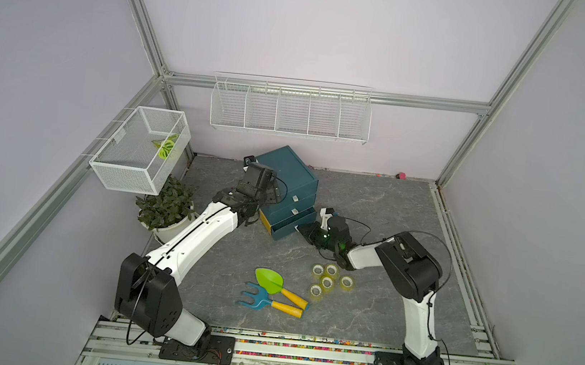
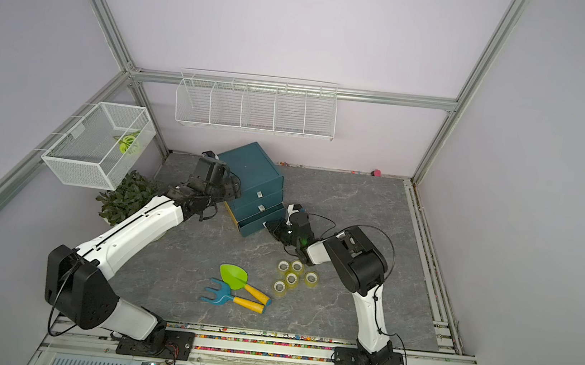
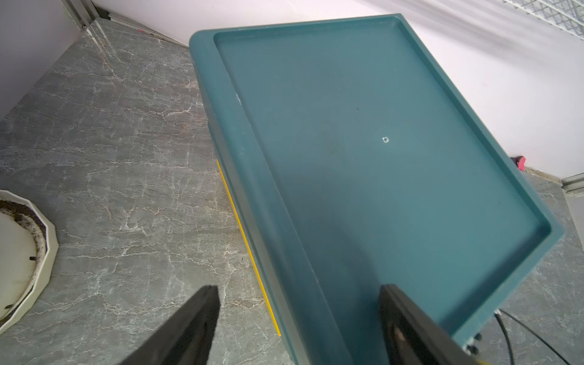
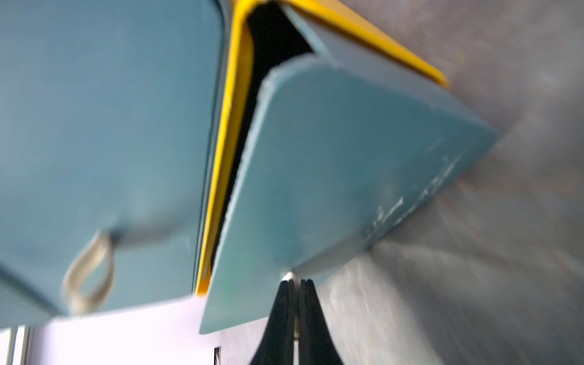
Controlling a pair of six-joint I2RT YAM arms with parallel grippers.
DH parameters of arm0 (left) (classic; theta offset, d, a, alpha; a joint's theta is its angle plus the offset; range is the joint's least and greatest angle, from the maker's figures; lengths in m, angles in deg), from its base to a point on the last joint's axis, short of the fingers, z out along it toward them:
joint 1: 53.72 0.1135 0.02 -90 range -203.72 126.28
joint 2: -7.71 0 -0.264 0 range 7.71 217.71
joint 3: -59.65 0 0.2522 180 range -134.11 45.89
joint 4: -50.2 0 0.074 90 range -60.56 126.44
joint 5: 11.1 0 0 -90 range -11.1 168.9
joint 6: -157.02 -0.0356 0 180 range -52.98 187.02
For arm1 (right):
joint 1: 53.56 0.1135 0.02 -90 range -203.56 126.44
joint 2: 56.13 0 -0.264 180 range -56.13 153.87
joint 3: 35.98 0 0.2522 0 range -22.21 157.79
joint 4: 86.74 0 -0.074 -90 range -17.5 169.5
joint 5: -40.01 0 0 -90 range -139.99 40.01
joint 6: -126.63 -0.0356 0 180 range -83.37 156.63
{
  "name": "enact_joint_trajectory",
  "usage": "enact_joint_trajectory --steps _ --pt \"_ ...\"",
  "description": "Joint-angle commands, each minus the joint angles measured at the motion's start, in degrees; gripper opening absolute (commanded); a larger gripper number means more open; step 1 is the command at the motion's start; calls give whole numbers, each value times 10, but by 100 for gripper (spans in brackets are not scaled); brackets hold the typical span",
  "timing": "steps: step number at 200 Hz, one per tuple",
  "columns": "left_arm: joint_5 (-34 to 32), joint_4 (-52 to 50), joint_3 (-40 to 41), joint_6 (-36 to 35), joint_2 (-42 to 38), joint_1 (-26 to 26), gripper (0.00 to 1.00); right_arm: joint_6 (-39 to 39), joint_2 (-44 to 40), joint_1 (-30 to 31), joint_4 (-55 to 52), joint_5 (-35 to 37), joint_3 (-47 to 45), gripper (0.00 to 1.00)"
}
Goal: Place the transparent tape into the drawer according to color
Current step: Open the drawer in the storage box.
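right gripper (image 4: 295, 281) pinches what seems the drawer (image 4: 331, 173) tab (image 4: 290, 275); left gripper (image 3: 300, 287) spread wide astride cabinet (image 3: 379, 126) edge; tapes (image 1: 327, 281) untouched.

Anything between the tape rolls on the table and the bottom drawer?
No loose object; bare table lies between the tape rolls and the bottom drawer. Only the right gripper, shut on the drawer's tab, is there.

left gripper (image 3: 298, 290): jaws wide apart | drawer cabinet (image 3: 363, 142): teal top under one finger | white pot (image 3: 19, 252): on table (image 3: 110, 158)
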Motion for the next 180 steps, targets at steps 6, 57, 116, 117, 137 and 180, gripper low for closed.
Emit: enact_joint_trajectory --steps 6,57,116,117,137,180 --pt "5 -81 16 -21 31 3 84 6 -35 0 -13 -6 -61 0" --pt "4 -82 15 -21 36 3 84 0 -72 10 9 0 -130 0" --pt "4 -82 15 -21 37 3 83 2 -105 17 15 13 -168 1" --pt "4 -82 14 -20 37 3 84 2 -105 17 15 13 -168 2" --pt "6 -84 14 -22 36 3 84 6 -116 17 12 13 -171 8" --pt "11 -88 6 -22 21 3 93 40 -177 17 -39 15 -167 44"
